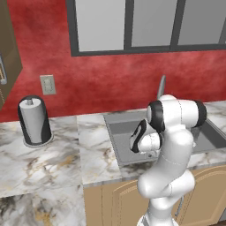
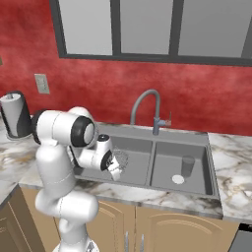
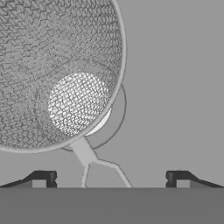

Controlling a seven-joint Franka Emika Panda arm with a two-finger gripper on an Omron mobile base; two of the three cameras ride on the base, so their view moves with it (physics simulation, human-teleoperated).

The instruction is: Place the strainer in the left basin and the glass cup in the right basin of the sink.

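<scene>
Strainer released in left basin; cup sitting in right basin.
The sink (image 2: 211, 162) is being worked: the left basin (image 2: 140, 147) lies below the gripper (image 3: 109, 179), the right basin (image 2: 197, 152) and glass cup (image 2: 187, 166) well aside. The jaws are being held apart, clamped on nothing, the strainer (image 3: 57, 74) just ahead over the drain. Risk: its wire handle could be snagged on retreat. The faucet (image 2: 147, 103) is standing behind.
</scene>
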